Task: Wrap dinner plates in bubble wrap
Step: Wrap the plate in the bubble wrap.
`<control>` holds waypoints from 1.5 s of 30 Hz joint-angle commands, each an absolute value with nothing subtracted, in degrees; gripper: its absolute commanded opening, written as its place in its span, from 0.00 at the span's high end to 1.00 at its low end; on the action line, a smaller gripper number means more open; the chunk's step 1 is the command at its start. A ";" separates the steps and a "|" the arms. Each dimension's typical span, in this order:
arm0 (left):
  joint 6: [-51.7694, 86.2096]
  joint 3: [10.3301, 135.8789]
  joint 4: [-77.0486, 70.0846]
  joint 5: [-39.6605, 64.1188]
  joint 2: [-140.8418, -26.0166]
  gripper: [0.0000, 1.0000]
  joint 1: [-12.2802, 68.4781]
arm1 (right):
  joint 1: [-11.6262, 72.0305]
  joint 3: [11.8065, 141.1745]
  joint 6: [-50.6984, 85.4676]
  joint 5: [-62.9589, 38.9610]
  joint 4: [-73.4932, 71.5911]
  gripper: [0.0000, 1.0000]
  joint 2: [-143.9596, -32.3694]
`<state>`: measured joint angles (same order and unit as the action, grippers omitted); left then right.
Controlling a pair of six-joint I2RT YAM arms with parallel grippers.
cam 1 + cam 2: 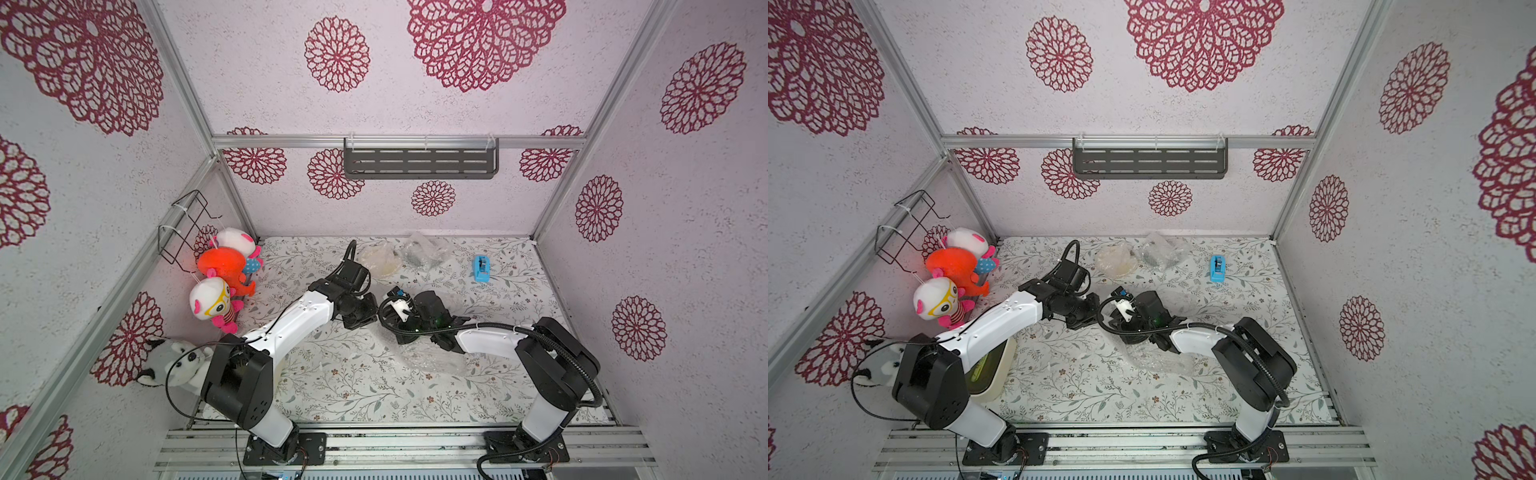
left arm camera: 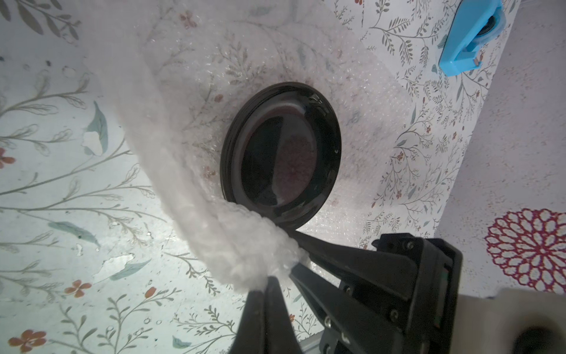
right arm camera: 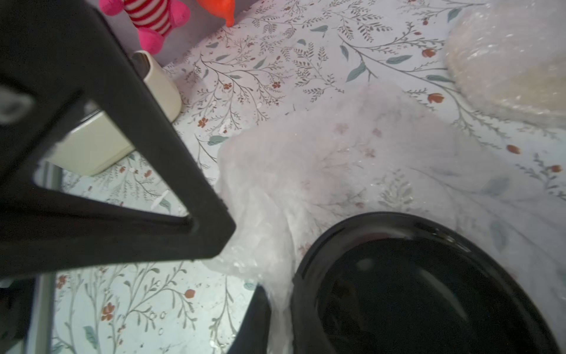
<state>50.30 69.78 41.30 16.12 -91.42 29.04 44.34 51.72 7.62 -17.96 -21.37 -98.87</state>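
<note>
Closest to me, the left arm [image 1: 286, 328] and right arm [image 1: 552, 365] are reaching in from 7 and 5 o'clock, their wrists meeting over the middle of the flowered worktop [image 1: 353, 386]. Under them the black plate [image 2: 284, 159] is lying face up on a spread sheet of bubble wrap [image 2: 171, 147], hidden from above by the wrists. The left hand [image 2: 284, 266] is pinching a bunched fold of that sheet, holding it raised against the plate's rim. The right hand [image 3: 245, 263] is clamping on crumpled wrap just beside the rim too, as far as I can make out. More of the sheet is trailing toward 6 o'clock. At 12 o'clock two bundles are sitting side by side: a cream plate [image 1: 380, 262] already in wrap and a darker wrapped bundle [image 1: 422, 251]. A blue tape dispenser [image 1: 482, 269] is standing at 2 o'clock, plush toys [image 1: 216, 303] are crowding 9 o'clock, and a cream tub [image 1: 994, 370] is resting at 8 o'clock, partly under the left arm.
</note>
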 commanded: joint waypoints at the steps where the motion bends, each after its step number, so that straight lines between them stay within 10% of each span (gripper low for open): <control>1: 47.96 72.00 42.00 17.59 -92.13 0.64 29.62 | 42.50 51.32 12.51 -17.76 -21.86 1.00 -96.82; 6: 43.61 73.00 42.46 16.28 -90.74 0.48 29.48 | 37.74 46.98 31.86 -21.77 -28.59 1.00 -100.31; 26: 35.59 88.93 36.55 26.54 -119.87 0.74 30.63 | 32.28 40.28 53.45 -25.12 -47.49 0.88 -105.10; 33: 38.53 91.21 34.30 23.82 -126.60 0.76 30.41 | 31.89 41.14 24.37 -18.39 -21.48 0.51 -90.35; 45: 39.37 92.15 35.72 24.25 -125.22 0.70 30.41 | 40.68 36.35 -36.46 -13.02 7.68 0.44 -72.06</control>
